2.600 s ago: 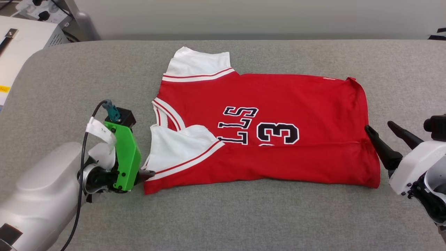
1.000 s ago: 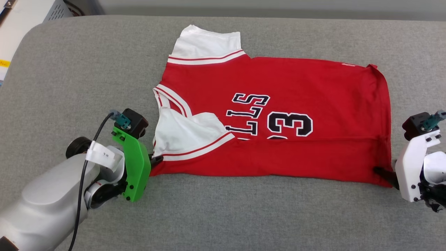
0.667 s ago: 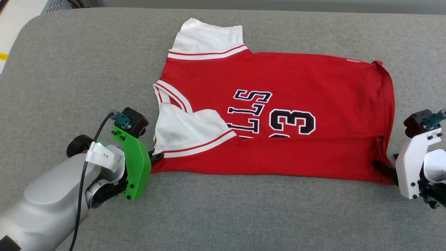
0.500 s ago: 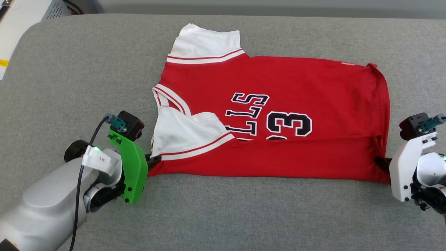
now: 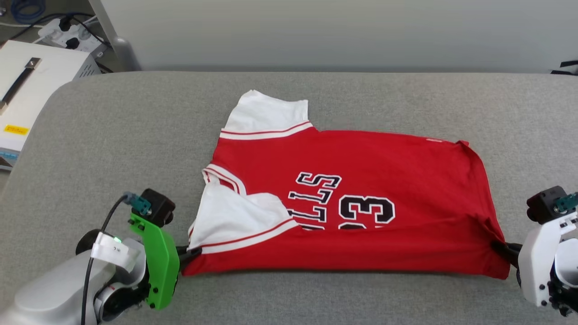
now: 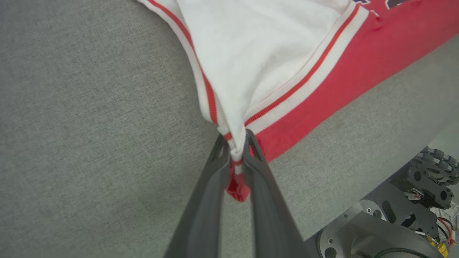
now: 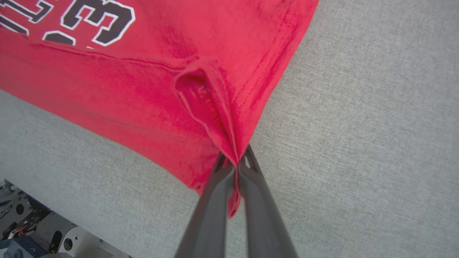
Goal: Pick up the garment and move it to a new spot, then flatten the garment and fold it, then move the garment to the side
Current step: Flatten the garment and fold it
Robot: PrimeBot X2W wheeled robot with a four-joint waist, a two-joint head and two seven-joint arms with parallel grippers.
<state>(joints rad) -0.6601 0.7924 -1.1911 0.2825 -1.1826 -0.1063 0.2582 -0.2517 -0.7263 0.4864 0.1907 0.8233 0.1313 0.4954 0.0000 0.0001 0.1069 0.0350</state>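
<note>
across the middle of the grey fabric-covered desk (image 5: pixel 113 135) lies the garment (image 5: pixel 384 158), a red jersey laid sideways with its collar toward the robot's left and its hem toward the right. its near long edge is folded up over the front, so the black lettering and the "3" are partly covered along that fold. the white far sleeve (image 5: pixel 266 113) lies flat on the desk, and the white near sleeve (image 5: pixel 235 216) is folded onto the chest. the left gripper (image 5: pixel 186 253) is pressed together on the near left corner: in the left wrist view its fingers (image 6: pixel 211 186) pinch bunched white sleeve trim and red cloth. the right gripper (image 5: pixel 501 248) is pressed together on the near right corner, where the right wrist view shows a ridge of red hem drawn up between its fingers (image 7: pixel 254 200). a white box (image 5: pixel 27 85) stands beyond the desk's far left corner.
</note>
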